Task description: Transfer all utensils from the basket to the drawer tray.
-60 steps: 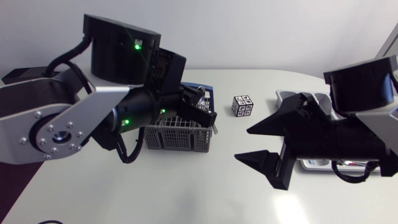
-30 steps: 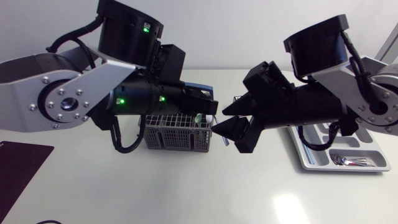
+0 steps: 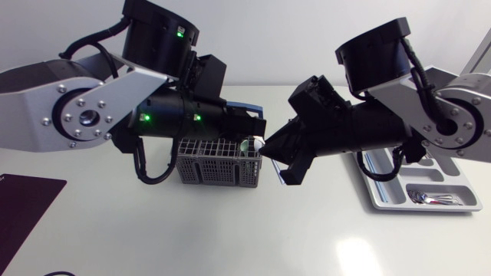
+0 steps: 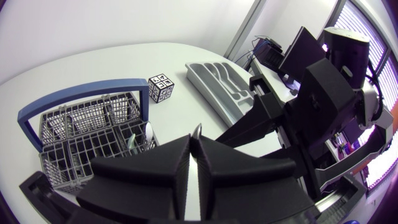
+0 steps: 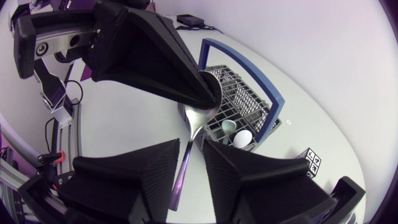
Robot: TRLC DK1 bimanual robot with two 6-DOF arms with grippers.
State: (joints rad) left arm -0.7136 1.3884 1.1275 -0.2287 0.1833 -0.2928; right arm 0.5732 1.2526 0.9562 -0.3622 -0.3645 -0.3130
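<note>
The spoon [image 5: 198, 115] hangs by the basket [image 3: 219, 162] rim, clamped in the left gripper [image 4: 193, 140] fingers and mostly hidden from above. Its handle runs between the right gripper [image 5: 191, 148] fingers, which stand apart. The right gripper has moved closer.

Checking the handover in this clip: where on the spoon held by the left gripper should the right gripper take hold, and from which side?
Take the spoon by its bare handle, coming from the handle end, opposite the left gripper, which pinches the bowl. The handle runs free and straight between the open fingers of the right gripper, so closing across it there looks best.
</note>
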